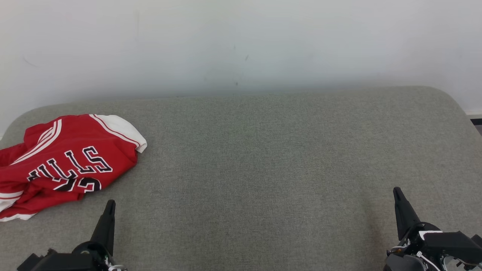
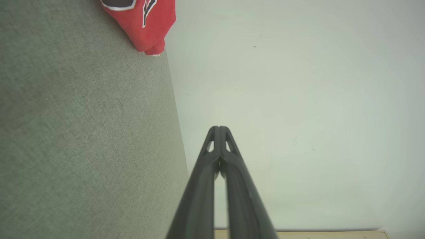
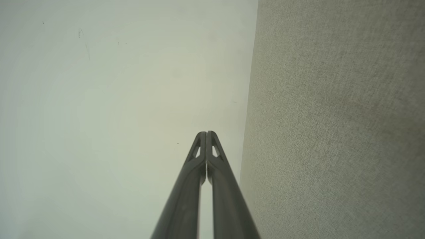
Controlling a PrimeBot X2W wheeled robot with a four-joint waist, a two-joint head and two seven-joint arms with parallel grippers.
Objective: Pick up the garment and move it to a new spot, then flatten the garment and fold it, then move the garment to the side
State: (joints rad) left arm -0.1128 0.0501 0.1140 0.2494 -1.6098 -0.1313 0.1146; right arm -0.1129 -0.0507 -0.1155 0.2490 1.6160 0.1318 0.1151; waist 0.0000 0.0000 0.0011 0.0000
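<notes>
Garment [image 1: 64,162] bunched at the grey surface's [image 1: 263,169] left edge.
My left gripper [image 1: 110,204] and right gripper [image 1: 396,191] are pressed together, empty; a shallow snag could drag it off.

Table [image 1: 263,158] taken as landmark for all positions.

- 1 garment [image 1: 64,162] lies on the table in a heap at its left side, between front and back edges. Its outer part runs past the left border of the head view.
- Left claw [image 1: 110,205] is over the table's front-left, just before and right of the garment's near end, apart from it. It points toward the table's back edge.
- Right claw [image 1: 396,192] is over the table's front-right, well apart from the garment, pointing likewise.
- Wall [image 1: 241,45] stands behind the table's back edge.
</notes>
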